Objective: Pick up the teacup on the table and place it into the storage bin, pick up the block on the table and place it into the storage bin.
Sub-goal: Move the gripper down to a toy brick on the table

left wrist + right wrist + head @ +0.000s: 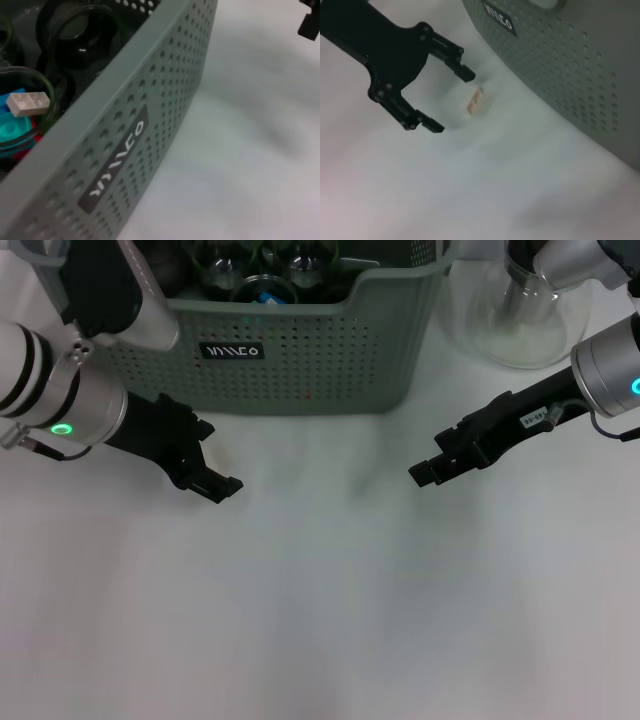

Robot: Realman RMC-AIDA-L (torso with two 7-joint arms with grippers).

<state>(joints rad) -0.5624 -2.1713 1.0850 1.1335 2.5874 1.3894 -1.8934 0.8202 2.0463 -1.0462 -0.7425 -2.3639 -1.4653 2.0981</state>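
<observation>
The grey-green storage bin [300, 360] stands at the table's far middle, its black label facing me. Inside it lie glass teacups [75, 30] and small blocks, a white one [27, 102] on teal pieces. My left gripper [222, 457] hovers open over the table in front of the bin's left part, holding nothing. The right wrist view shows that left gripper [452, 102] with a small tan block [475, 101] on the table just beyond its fingertips. My right gripper [425, 458] hangs open and empty off the bin's right corner.
A clear glass jug [520, 310] stands right of the bin at the back. White tabletop [320, 620] stretches from the bin to the near edge. The tip of the right gripper [310, 22] shows beyond the bin's wall [165, 100].
</observation>
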